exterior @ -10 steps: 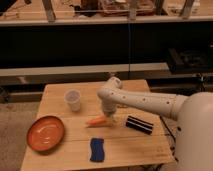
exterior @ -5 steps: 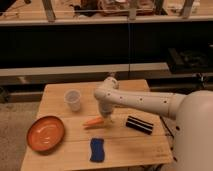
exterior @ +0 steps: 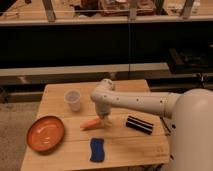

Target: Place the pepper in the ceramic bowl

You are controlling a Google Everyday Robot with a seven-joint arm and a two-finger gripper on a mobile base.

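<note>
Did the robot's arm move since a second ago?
Yes. The gripper slid left toward the plastic cup and now sits over the pepper on the table.

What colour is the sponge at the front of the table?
Blue sponge, in the camera view; gripper is at the pepper.

A single camera looks down from one side of the robot, across the whole worktop (exterior: pixel 60 92); the end effector (exterior: pixel 104 120) hangs mid-frame, moderately near.
</note>
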